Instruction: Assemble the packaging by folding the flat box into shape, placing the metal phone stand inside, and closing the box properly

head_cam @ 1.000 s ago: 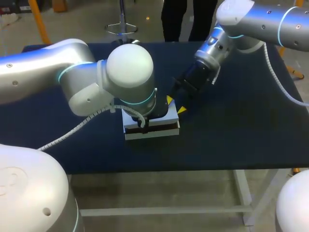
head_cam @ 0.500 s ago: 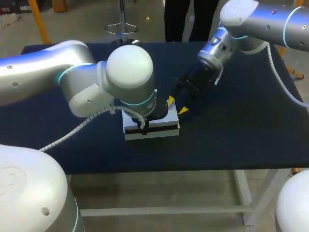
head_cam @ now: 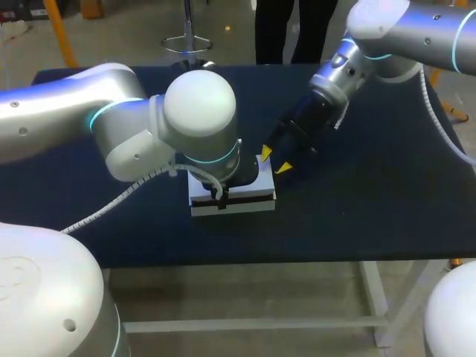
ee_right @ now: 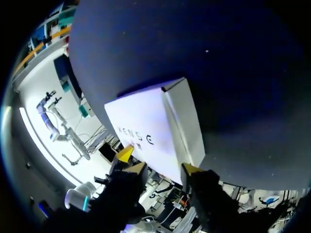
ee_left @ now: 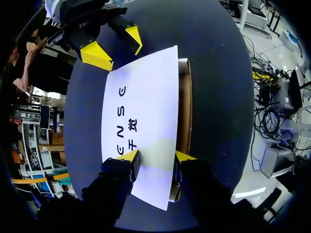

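**Head view:** The right arm [head_cam: 387, 30] is drawing back toward the table's far right corner. The right arm's jaws stand apart and empty, their yellow fingertips [head_cam: 265, 153] a touch farther off the flat white cardboard box [head_cam: 245, 202] than a second ago. The box has not shifted, and the left arm [head_cam: 201, 111] stays planted over it, hiding its own jaws here. I judge the right arm's part in the closing is not yet done. The box sits mid-way along the dark blue table [head_cam: 372, 201], toward the near edge, with its long axis parallel to that edge.

**Left wrist view:** The left arm's jaws are narrowly parted. One fingertip is over the lid at one end of the box [ee_left: 141, 111], the other past the lid's edge at the open long side, clamping nothing. The box stretches away toward the right arm's jaws beyond its far end. A brown cardboard strip [ee_left: 185, 107] shows along one long side, so the lid may not be fully tucked.

**Right wrist view:** The right arm's jaws gape and hold nothing. The box [ee_right: 146, 121] lies ahead of them, apart, with its lid flat.
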